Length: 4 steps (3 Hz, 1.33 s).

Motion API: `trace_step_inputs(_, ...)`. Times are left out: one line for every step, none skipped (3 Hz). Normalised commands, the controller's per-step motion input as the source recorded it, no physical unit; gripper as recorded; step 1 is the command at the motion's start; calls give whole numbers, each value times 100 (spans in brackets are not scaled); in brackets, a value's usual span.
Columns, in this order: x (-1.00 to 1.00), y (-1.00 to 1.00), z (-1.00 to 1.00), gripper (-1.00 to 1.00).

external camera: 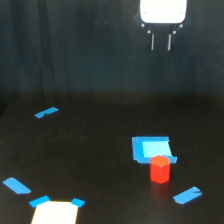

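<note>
High at the top of the exterior view, the gripper [160,41] hangs with its two thin fingers [152,42] narrowly parted, holding nothing. Well below it, a red cylinder [160,169] stands upright against a blue patch [149,148] on the dark table [90,165].

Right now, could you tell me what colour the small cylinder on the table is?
Red, seen in the exterior view.

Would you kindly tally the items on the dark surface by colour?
Red: 1, the red cylinder.
Blue: 4, the blue pad and three blue tape strips.
White: 1, the white card with blue corners.
Total: 6
</note>
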Motion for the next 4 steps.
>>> trace_step_inputs(100, -22, 100, 22)
trace_step_inputs(100, -29, 100, -3)
trace_step_inputs(100, 1, 100, 23)
trace_step_inputs(100, 9, 100, 56)
